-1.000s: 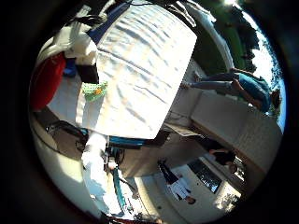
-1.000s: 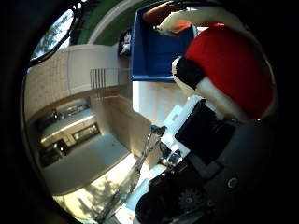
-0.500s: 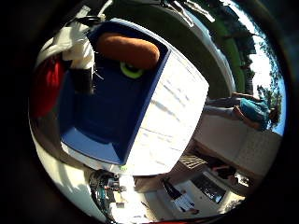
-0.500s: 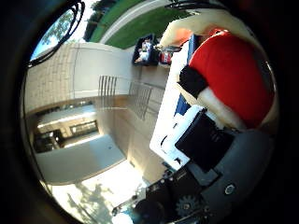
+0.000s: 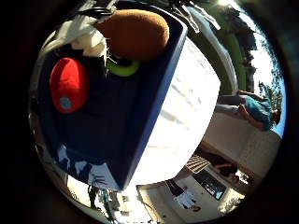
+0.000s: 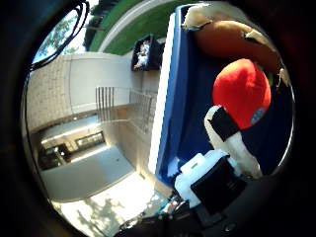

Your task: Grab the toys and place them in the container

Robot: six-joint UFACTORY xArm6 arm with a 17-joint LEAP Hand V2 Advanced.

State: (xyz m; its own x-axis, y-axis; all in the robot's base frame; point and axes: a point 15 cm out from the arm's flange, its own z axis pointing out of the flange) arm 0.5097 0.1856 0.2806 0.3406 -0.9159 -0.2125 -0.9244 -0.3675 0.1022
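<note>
Inside the deep blue plastic container [image 5: 140, 126], the round red plush toy [image 5: 68, 84] lies free; soft and light, best pinched around its middle. The white-and-black hand [image 6: 232, 143] hovers, fingers straight.

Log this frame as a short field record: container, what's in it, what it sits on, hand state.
container: blue bin, open top, close under the palm
contents: red toy, brown plush toy, green ring partly under the brown plush
red toy: inside the bin, apart from the fingers in the little finger side view
support: bin sits on a white table
hand: right hand over the bin, one white and black finger extended beside the red toy, nothing gripped
</note>
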